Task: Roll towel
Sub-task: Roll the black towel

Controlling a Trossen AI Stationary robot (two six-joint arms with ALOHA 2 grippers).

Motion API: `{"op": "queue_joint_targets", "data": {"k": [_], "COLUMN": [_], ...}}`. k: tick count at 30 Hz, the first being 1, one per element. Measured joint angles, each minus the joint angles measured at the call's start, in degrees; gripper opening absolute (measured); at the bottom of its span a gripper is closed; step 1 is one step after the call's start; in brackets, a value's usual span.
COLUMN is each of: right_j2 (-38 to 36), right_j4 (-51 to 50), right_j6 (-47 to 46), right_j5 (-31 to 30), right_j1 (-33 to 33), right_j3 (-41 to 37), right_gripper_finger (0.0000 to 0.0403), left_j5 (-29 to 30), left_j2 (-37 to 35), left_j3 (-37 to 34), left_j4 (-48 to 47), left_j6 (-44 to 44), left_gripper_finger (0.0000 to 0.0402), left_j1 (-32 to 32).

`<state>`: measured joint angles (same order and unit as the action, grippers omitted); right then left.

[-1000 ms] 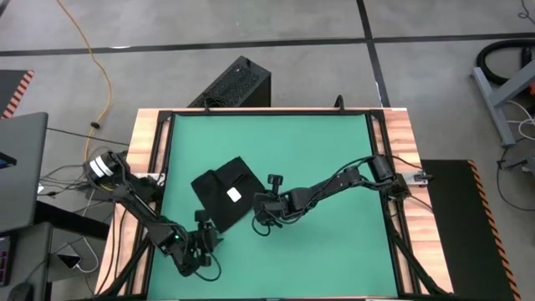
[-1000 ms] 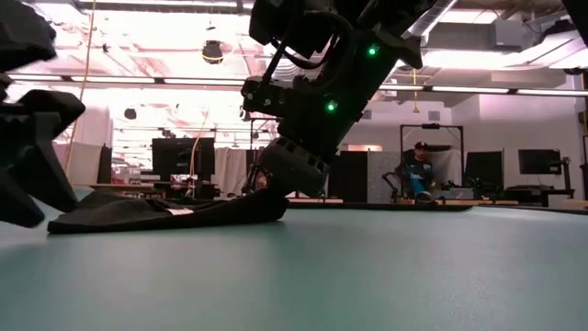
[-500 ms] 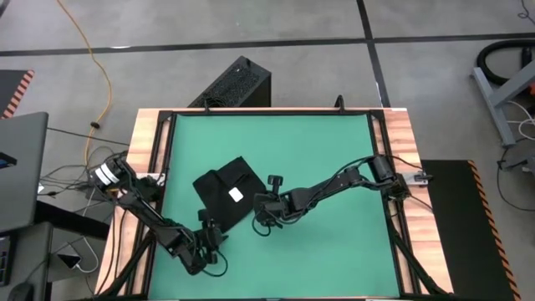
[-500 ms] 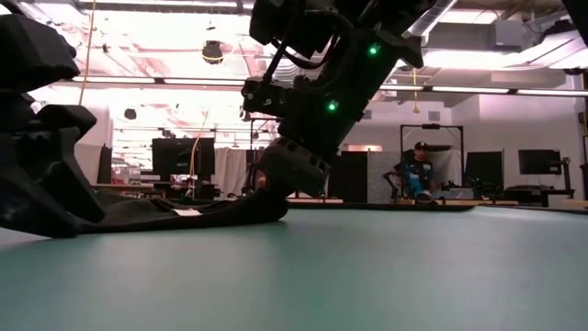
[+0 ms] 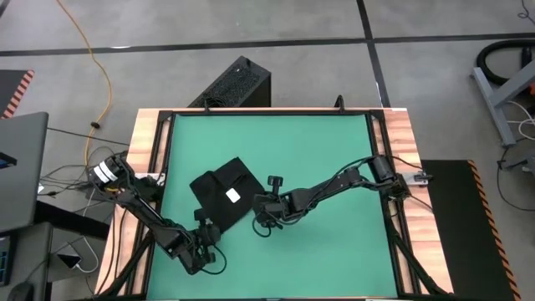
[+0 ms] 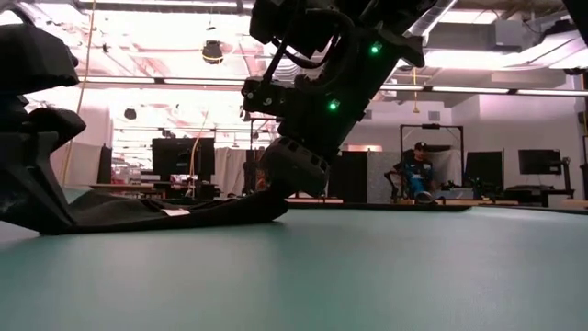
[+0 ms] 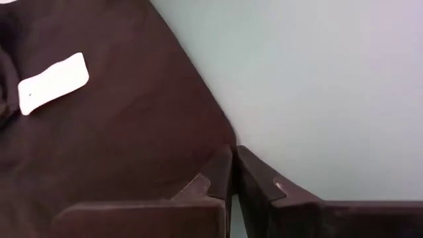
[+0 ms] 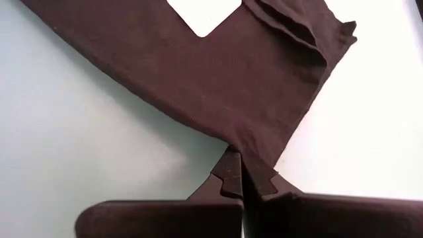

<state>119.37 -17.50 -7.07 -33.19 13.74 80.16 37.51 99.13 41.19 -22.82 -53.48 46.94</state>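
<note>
I see a limp, light black cloth towel lying mid-left on the green table. My left gripper and right gripper each pinch a corner closed, sensible holds for soft fabric.

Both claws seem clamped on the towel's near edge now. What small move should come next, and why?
Probably lift both corners slightly and carry them over the cloth to start the roll. The left claw is shut on one corner of the towel, the right claw on another, and the towel lies flat on the green table.
</note>
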Motion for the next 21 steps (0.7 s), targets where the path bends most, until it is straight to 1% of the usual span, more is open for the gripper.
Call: {"op": "queue_joint_targets", "data": {"k": [4,6,8,11,14,16,19,21], "right_j2": [0.0,0.0,0.0,0.0,0.0,0.0,0.0,-0.1], "right_j4": [0.1,0.5,0.2,-0.6,-1.3,-2.4,-4.7,-7.7], "right_j6": [0.0,0.1,0.5,3.9,7.5,10.3,14.6,15.7], "right_j5": [-1.6,-3.0,-5.6,-9.9,-13.5,-17.1,-22.4,-26.0], "right_j1": [0.4,0.6,1.1,2.1,3.0,3.6,3.9,3.9], "right_j3": [0.0,0.0,0.2,2.2,5.9,8.8,13.5,16.6], "right_gripper_finger": [0.0003,0.0003,0.0002,0.0002,0.0001,0.0001,0.0001,0.0001], "left_j5": [-1.1,-0.2,2.4,5.7,8.9,11.0,14.6,16.9], "left_j2": [-1.1,-1.7,-2.9,-4.0,-5.8,-7.5,-11.1,-14.0], "left_j3": [3.6,5.5,7.7,10.5,12.6,13.5,14.2,14.2], "left_j4": [-9.1,-14.1,-19.9,-27.3,-33.8,-36.7,-41.0,-44.3], "left_j6": [0.0,0.0,0.0,0.0,1.3,2.8,4.3,5.0], "left_gripper_finger": [0.0000,0.0000,0.0000,0.0000,0.0000,0.0000,0.0000,0.0000], "left_j1": [-0.1,-0.1,-0.2,-0.5,-1.0,-1.6,-2.4,-2.9]}}
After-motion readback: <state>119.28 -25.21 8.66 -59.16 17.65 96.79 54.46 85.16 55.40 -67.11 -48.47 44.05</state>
